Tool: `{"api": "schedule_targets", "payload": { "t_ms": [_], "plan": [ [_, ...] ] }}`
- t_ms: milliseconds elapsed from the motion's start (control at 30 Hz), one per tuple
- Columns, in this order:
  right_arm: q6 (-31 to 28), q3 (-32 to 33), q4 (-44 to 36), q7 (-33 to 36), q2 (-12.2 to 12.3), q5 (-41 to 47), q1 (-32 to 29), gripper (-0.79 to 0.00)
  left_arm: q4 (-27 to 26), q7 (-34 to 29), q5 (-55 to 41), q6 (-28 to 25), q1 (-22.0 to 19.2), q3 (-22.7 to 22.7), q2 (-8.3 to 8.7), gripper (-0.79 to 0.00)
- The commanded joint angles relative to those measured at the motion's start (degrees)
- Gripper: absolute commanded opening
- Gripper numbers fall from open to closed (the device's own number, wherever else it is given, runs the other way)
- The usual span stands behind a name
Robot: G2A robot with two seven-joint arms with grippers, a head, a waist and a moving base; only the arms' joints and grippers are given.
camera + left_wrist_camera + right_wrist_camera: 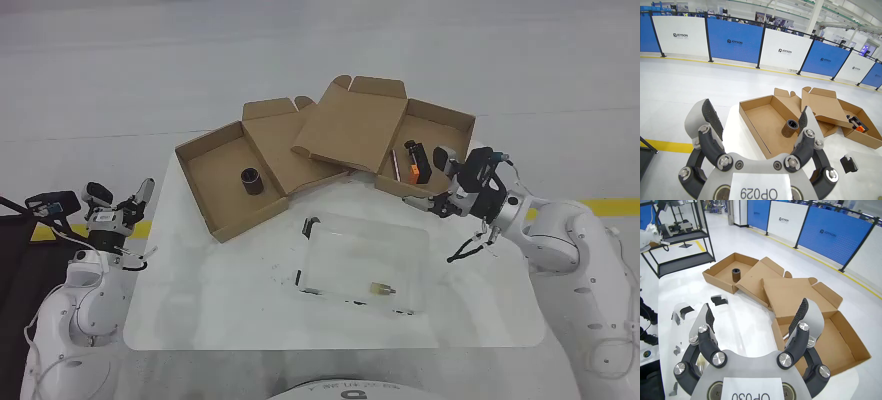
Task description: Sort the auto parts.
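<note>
Currently my left tool (756,108) sits spread and empty off the left edge of the table (200,300); my right tool (756,304), spread too, hovers at the right box (455,125). A dark cylinder (250,182) stands upright in the left box (215,190)

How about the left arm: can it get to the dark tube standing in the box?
Probably yes. The left gripper is open and empty. The dark tube stands alone in the open box, nothing over it. Only the low box wall lies between them, so coming from above looks free.
</note>
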Motion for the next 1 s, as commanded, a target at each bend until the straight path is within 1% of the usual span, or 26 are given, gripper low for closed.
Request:
{"api": "schedule_targets", "payload": {
  "t_ms": [0,100,233,300,333,633,767,833,867,900,967],
  "plan": [
    [1.2,1.3,0.7,-0.7,0.1,-0.3,-0.7,0.000,-1.0,-0.2,0.2,-0.5,-0.1,0.0,0.01,0.000],
    [2.5,1.8,1.6,-1.6,0.1,-0.6,-1.3,0.000,-6.1,-1.8,1.6,-2.8,1.1,-0.2,0.12,0.000],
    [3.5,2.4,2.9,-3.0,0.2,-0.4,-1.6,0.000,-15.8,-4.8,4.6,-8.8,4.0,1.5,0.31,0.000],
    [4.8,2.9,3.5,-3.5,0.2,-0.2,-1.7,0.000,-18.2,-5.2,2.1,-10.0,5.4,2.6,0.19,0.000],
    [6.6,3.3,3.6,-3.8,0.1,-0.4,-1.7,0.000,-18.2,-5.2,2.1,-10.0,5.4,2.6,0.19,0.000],
    [6.6,3.3,3.6,-3.8,0.1,-0.4,-1.7,0.000,-18.2,-5.2,2.1,-10.0,5.4,2.6,0.19,0.000],
    [9.4,3.0,6.2,-4.6,0.0,1.8,-1.2,0.000,-18.2,-5.2,2.1,-10.0,5.4,2.6,0.19,0.000],
    [8.8,3.4,7.8,-4.9,0.0,3.6,-0.7,0.000,-19.9,-5.7,4.3,-14.0,4.6,5.0,0.36,0.000],
    [8.8,3.9,8.6,-5.1,0.0,4.3,-0.6,0.000,-20.5,-6.6,7.4,-16.4,3.8,6.5,0.53,0.000],
    [8.7,4.2,9.1,-5.1,0.1,4.9,-0.5,0.000,-20.6,-7.4,10.1,-17.5,2.8,8.2,0.62,0.000],
    [9.1,5.2,10.2,-5.7,0.1,6.1,-0.6,0.000,-20.5,-9.5,13.5,-20.4,0.2,13.4,0.72,0.000]
  ]
}}
